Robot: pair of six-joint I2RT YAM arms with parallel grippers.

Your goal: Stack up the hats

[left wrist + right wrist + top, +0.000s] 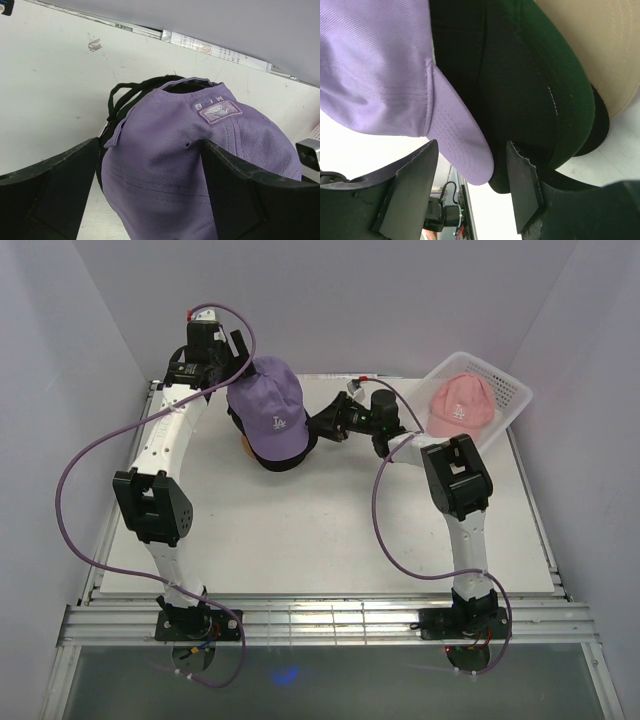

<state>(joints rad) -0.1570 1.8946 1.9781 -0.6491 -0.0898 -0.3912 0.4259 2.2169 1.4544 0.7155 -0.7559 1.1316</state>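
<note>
A lavender cap point(268, 408) with a white logo sits on top of a stack of black and dark green caps point(285, 458) at the back middle of the table. My left gripper point(238, 365) is open at the back of the cap, its jaws straddling the lavender crown point(165, 150). My right gripper point(318, 427) is open at the stack's right side. In the right wrist view the lavender brim point(457, 140) and a black brim point(500, 125) lie between its fingers, with a dark green cap point(560, 85) beyond. A pink cap point(460, 405) lies in the basket.
The white mesh basket point(512, 390) stands at the back right corner. The stack includes a tan cap, a sliver of which shows in the top view point(245, 447). White walls close in the back and sides. Purple cables loop beside both arms.
</note>
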